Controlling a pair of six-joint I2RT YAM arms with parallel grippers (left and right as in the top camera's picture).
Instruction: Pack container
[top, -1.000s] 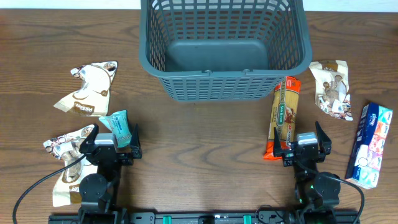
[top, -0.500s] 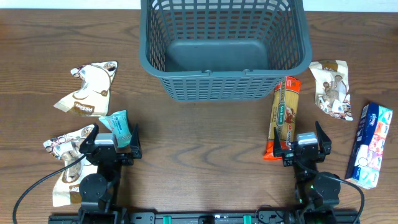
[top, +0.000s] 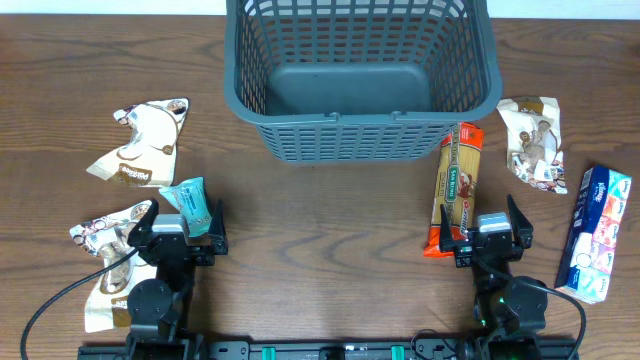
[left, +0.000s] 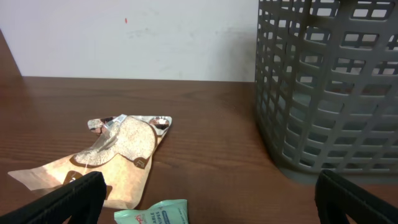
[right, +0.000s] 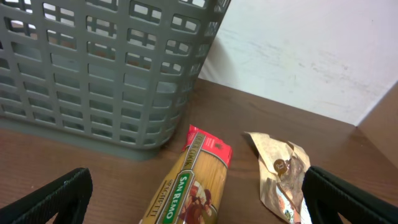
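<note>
The dark grey-blue basket (top: 360, 80) stands at the far middle of the table, nothing inside it; it also shows in the left wrist view (left: 329, 93) and the right wrist view (right: 93, 68). My left gripper (top: 180, 228) is open at the near left, above a teal wipes packet (top: 192, 205) (left: 152, 214). My right gripper (top: 490, 232) is open at the near right, over the near end of a spaghetti pack (top: 456, 185) (right: 186, 186). Neither gripper holds anything.
Two tan snack pouches lie at the left (top: 140, 145) (top: 105, 260), the far one also in the left wrist view (left: 106, 155). Another pouch (top: 532, 140) (right: 283, 174) lies right of the spaghetti. A white and blue tissue pack (top: 595, 232) lies at the far right.
</note>
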